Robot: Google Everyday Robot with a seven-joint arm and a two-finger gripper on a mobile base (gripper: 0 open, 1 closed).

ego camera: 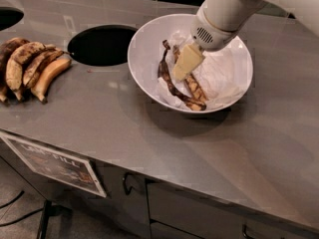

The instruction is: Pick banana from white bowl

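The white bowl [143,43] stands on the grey counter, lined with crumpled white paper. In it lies the banana [196,88], short, fairly straight, yellow-brown with dark speckles. A thinner, darker, curved banana [166,78] lies just left of it. My gripper [186,63] reaches down from the upper right into the bowl. Its cream tip sits over the upper half of the banana and hides that part. I cannot tell whether it touches the banana.
A bunch of bigger bananas [30,67] lies at the counter's left. A round dark hole [101,45] is cut in the counter left of the bowl, and another hole [7,18] is at the far left. A label [55,163] hangs on the counter's front.
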